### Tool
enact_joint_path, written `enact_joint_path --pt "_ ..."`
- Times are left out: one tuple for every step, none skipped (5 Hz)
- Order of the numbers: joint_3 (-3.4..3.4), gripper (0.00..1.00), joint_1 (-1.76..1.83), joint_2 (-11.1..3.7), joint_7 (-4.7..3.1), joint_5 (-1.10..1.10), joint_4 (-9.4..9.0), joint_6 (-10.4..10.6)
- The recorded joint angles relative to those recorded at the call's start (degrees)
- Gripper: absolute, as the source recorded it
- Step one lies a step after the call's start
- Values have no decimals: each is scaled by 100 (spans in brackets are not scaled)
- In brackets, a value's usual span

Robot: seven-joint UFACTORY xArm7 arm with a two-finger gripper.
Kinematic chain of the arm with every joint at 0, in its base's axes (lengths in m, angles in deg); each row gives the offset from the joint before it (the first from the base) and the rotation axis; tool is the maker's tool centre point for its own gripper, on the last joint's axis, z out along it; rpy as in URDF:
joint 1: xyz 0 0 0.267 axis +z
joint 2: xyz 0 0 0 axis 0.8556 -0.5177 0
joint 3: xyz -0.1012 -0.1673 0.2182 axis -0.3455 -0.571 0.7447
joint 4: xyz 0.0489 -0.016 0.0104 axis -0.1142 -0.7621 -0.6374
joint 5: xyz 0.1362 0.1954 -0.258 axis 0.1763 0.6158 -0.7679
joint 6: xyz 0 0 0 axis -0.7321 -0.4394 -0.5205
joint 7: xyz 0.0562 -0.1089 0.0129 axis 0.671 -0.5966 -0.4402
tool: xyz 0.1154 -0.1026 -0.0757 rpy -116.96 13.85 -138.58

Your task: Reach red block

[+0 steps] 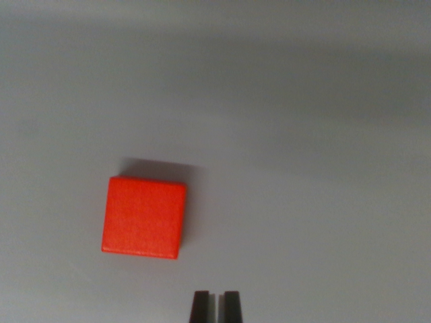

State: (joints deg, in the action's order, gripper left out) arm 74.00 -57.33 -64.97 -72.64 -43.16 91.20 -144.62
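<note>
A red block lies on the grey tabletop, left of centre in the wrist view. The tool, its tips nearly together and holding nothing, hovers just beside it; reaching appears unfinished.

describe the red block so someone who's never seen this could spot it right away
Start from the plain grey surface that fills the wrist view. Left of centre and low lies the red block, a flat-topped square just up and left of the dark gripper tips. It is the only coloured thing there.
</note>
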Motion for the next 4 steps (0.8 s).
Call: enact_joint_path --pt "29 0 32 -177 -27 7 -51 245" --pt "29 0 32 -177 -27 7 -51 245" --pt "55 0 62 -342 -53 14 -98 474" --pt "55 0 62 -342 -53 14 -98 474"
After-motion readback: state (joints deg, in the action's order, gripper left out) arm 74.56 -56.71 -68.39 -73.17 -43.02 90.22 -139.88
